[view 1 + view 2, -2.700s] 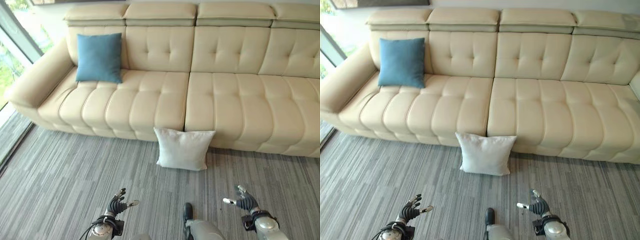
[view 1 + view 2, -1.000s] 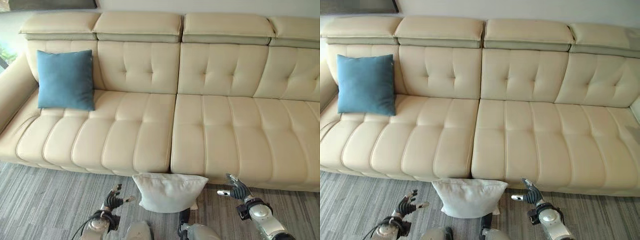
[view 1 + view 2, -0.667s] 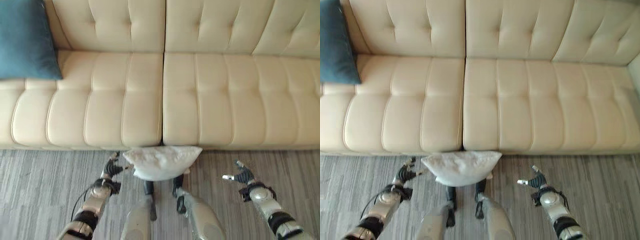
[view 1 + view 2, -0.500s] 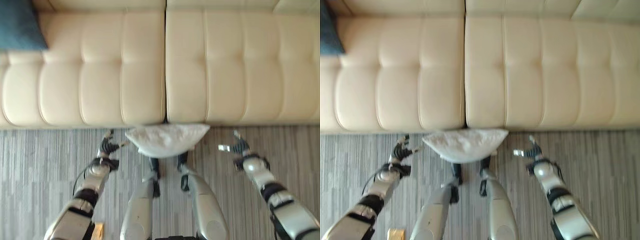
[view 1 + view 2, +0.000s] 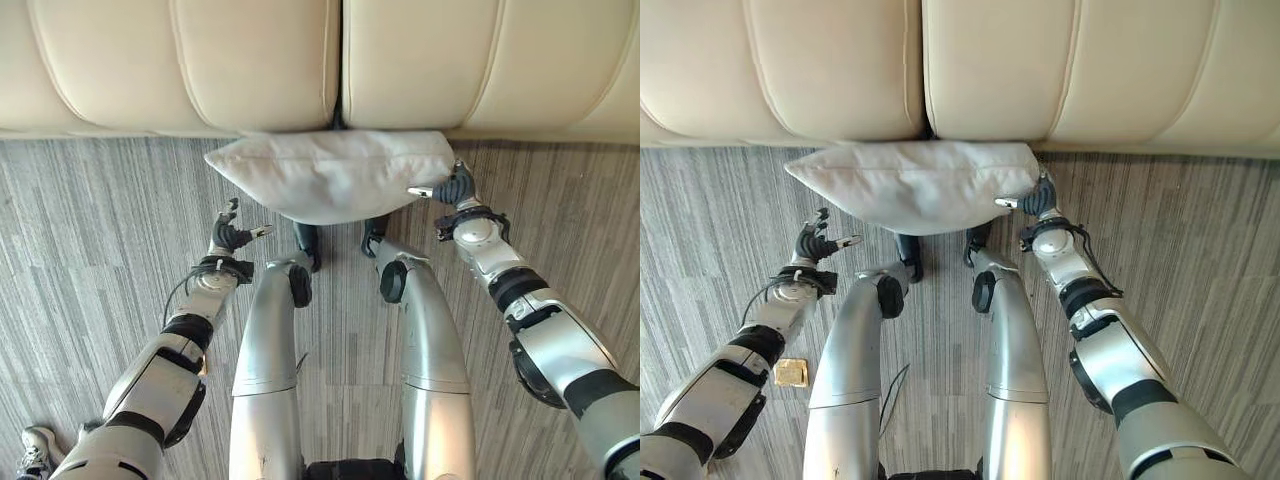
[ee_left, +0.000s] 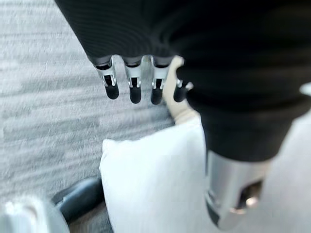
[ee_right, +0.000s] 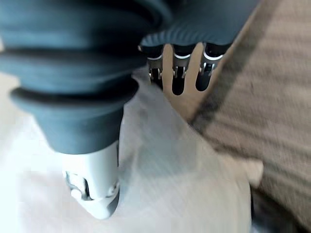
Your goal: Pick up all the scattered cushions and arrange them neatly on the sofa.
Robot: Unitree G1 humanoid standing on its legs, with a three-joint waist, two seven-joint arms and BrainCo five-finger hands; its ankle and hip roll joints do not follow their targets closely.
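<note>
The sofa (image 5: 420,60) is cut off at the top edge; the white cushion's (image 5: 330,175) underside is hidden.

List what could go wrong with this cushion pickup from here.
1. The right robot hand is at the white cushion's corner while the left robot hand is apart from it, so a one-sided lift may let the cushion sag or slip.
2. The cushion leans against the sofa front; a push could wedge it there.

Bright even daylight, soft shadows, blurred wrist close-ups
</note>
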